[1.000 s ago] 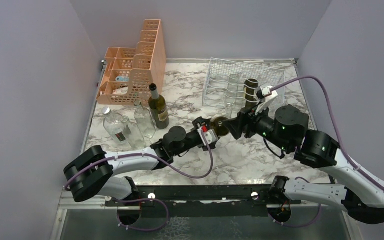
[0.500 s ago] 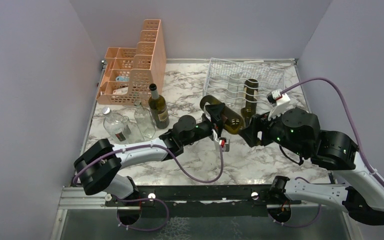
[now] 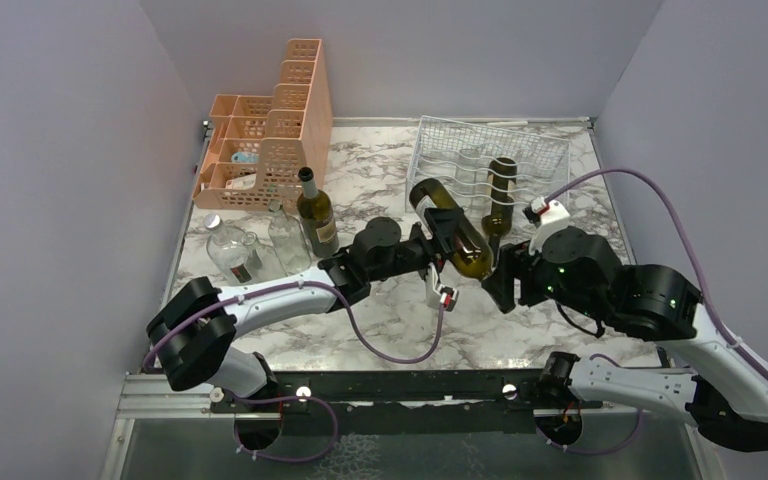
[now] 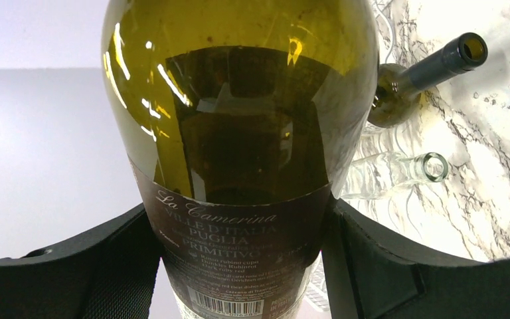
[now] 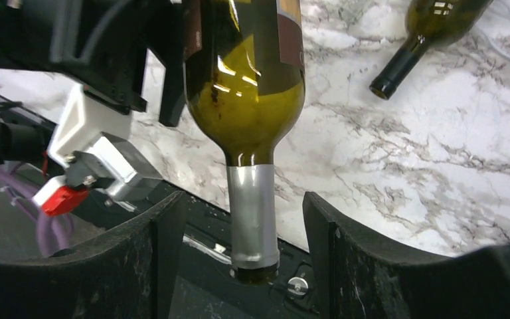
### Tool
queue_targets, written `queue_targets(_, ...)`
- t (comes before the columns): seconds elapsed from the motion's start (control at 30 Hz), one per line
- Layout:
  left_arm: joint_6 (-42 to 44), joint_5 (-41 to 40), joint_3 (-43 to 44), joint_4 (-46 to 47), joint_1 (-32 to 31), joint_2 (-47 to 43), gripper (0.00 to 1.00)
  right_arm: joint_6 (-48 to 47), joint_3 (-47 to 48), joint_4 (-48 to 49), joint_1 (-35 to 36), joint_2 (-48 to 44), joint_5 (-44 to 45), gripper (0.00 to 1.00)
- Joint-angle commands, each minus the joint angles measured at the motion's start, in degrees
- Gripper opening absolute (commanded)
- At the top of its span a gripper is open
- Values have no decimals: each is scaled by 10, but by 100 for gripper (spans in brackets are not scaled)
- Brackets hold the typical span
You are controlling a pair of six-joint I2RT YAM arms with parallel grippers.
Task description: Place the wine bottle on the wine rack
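The wine bottle (image 3: 450, 232) is dark green with a dark label and a silver-capped neck. It hangs tilted over the table, base toward the wine rack (image 3: 535, 150). My left gripper (image 3: 436, 243) is shut on its labelled body (image 4: 239, 166), with a finger (image 4: 116, 259) on either side. The neck (image 5: 252, 212) points down between the spread fingers (image 5: 335, 246) of my right gripper (image 3: 501, 283), with a gap on both sides. The rack is a silvery wire frame at the back right.
A second green bottle (image 3: 501, 190) lies on the rack's front, neck toward me, beside a clear bottle (image 4: 398, 174). A green bottle (image 3: 315, 212) and clear bottles (image 3: 235, 250) stand at left before a peach organizer (image 3: 270, 130).
My left arm has carried the bottle up and back toward the rack, swinging its base to point at it. My right gripper has drawn back toward the near side, off the bottle's body.
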Motion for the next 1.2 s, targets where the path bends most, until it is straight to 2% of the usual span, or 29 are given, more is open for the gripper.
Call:
queue_targets(0.0, 61, 37, 49, 4, 0, -39, 0, 16, -36, 15, 3, 16, -12, 66)
queue_targets(0.4, 80, 46, 58, -27, 0, -52, 0, 47, -109, 98, 3, 39, -41, 56)
queue_targets(0.63, 76, 32, 67, -39, 0, -47, 0, 75, -137, 110, 3, 46, -26, 45)
queue_targets(0.8, 68, 27, 70, -42, 0, -47, 0, 90, -146, 109, 3, 41, -11, 25)
queue_targets(0.9, 62, 23, 70, -43, 0, -47, 0, 92, -145, 108, 3, 36, 5, 6)
queue_targets(0.97, 54, 18, 70, -43, 0, -45, 0, 93, -142, 108, 3, 30, 18, 1)
queue_targets(1.0, 52, 13, 69, -42, 0, -45, 5, 93, -140, 109, 3, 27, 25, 1)
queue_targets(1.03, 50, 8, 67, -42, 0, -43, 17, 94, -137, 108, 3, 25, 33, 1)
queue_targets(1.07, 49, 3, 64, -42, 0, -43, 42, 95, -134, 108, 3, 22, 45, 1)
queue_targets(1.1, 47, 1, 60, -41, 0, -43, 57, 96, -132, 109, 3, 18, 55, 1)
queue_targets(1.13, 44, 0, 57, -40, 0, -42, 67, 98, -128, 109, 3, 15, 67, 1)
queue_targets(1.17, 42, 0, 54, -40, 0, -41, 91, 102, -125, 108, 2, 12, 82, 1)
